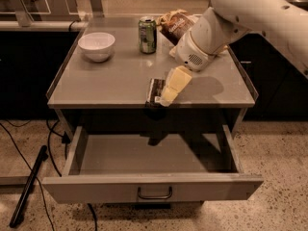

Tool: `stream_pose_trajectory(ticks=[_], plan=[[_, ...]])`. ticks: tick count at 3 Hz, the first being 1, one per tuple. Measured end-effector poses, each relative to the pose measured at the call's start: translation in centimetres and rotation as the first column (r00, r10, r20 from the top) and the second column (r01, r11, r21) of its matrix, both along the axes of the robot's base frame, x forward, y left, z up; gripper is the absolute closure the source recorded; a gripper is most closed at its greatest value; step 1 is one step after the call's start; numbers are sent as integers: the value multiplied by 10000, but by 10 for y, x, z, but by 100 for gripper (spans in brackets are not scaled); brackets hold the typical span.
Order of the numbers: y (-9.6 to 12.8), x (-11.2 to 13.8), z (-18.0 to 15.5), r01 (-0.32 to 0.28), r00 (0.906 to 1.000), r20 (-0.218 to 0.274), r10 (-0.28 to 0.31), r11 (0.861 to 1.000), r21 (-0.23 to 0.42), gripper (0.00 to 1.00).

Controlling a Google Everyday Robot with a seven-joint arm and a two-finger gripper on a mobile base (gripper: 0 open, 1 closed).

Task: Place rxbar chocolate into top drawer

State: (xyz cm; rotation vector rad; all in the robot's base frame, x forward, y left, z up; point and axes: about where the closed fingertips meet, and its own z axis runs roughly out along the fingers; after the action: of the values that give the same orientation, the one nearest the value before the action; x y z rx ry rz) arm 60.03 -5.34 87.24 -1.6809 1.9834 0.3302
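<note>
While the arm (250, 8) reaches in from the far right, the gripper (166, 96) points down and to the left over the near edge of the counter (110, 81). Its pale tip is at the right side of the bar (154, 90) and overlaps it in this view. The gripper is spread; whether it is touching the bar cannot be told. The bar lies flat on the counter, near the middle of the near edge, lengthwise from near to far. The drawer (96, 191) below is pulled out toward the near side, and its handle (154, 194) is centred on the front panel. The bar is not in the drawer. At the far side of the counter, a white bowl (96, 45) stands left, a green can (147, 34) stands upright at centre, and a brown chip bag (175, 24) lies just right of the can, partly behind the arm.
</note>
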Motion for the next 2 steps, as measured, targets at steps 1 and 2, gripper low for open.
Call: stream_pose_trajectory(ticks=[1, 2], plan=[[6, 4, -11, -2, 10000, 26, 2, 10000, 83, 0], [11, 5, -16, 19, 9997, 249, -23, 9999, 171, 0]])
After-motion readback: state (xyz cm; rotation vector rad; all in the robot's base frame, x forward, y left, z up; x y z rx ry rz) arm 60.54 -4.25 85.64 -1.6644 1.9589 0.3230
